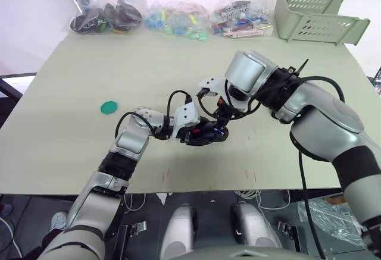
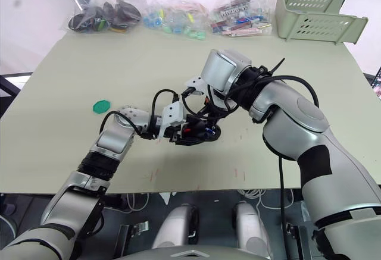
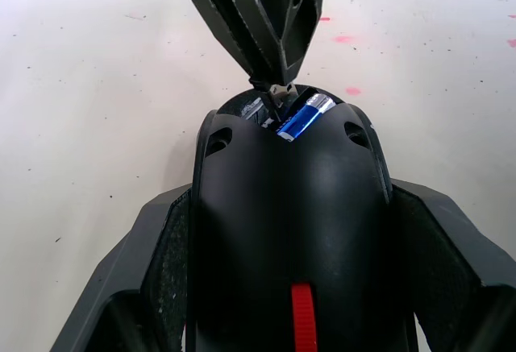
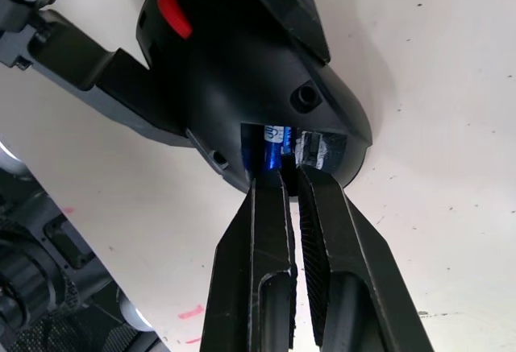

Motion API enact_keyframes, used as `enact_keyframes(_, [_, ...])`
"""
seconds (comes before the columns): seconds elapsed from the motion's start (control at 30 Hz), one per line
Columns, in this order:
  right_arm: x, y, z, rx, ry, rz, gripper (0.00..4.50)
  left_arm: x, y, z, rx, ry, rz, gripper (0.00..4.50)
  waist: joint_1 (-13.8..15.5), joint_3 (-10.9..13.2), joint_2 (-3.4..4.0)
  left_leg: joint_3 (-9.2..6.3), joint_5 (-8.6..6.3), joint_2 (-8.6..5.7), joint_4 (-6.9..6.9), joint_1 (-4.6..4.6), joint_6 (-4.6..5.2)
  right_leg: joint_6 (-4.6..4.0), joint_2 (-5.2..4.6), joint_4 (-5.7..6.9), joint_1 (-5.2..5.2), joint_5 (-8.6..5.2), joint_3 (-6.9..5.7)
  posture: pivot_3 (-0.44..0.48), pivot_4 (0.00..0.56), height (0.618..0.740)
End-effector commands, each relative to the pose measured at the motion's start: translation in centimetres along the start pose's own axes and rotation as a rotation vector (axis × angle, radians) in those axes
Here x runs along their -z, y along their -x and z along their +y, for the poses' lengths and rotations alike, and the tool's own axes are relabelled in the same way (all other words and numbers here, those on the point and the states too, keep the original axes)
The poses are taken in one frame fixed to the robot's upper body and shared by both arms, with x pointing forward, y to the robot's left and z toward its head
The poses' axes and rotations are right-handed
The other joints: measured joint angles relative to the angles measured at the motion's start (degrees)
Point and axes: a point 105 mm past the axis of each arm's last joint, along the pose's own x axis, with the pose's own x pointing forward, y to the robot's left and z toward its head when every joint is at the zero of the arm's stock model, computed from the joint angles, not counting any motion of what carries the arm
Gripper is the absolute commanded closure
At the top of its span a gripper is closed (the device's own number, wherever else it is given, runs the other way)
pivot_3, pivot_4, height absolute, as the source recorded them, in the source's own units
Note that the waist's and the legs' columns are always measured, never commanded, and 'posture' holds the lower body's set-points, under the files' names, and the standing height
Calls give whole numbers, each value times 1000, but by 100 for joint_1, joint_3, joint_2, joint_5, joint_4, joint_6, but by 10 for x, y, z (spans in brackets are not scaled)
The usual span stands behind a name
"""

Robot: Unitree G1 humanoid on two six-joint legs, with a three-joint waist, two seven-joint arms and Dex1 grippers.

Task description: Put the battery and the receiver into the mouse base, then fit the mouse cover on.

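The left pincer (image 3: 290, 320) is clamping the mouse base (image 3: 290, 199), battery (image 3: 300, 117) already seated; the right pincer (image 4: 290, 176), pinched on the receiver (image 3: 280, 91), is slotting it in. Cover's next.

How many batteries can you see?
1. The battery lies in the open compartment of the mouse base, which the left gripper holds. More could be hidden in the bags behind.
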Motion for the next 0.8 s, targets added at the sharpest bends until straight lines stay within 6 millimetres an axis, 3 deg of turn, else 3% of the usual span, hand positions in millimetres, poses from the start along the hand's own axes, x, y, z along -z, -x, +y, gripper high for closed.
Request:
enact_keyframes(0.03, [-7, 4, 3, -5, 17, -37, 4500, -5, 0, 4, -13, -23, -10, 1568, -1, 0, 0, 0, 0, 0, 0, 0, 0, 0, 0, 0, 0, 0, 0, 0, 150, 740])
enact_keyframes(0.8, [-7, 5, 3, -3, 37, -44, 4500, -7, -1, 4, -15, -22, -13, 1568, 0, 0, 0, 0, 0, 0, 0, 0, 0, 0, 0, 0, 0, 0, 0, 0, 150, 740])
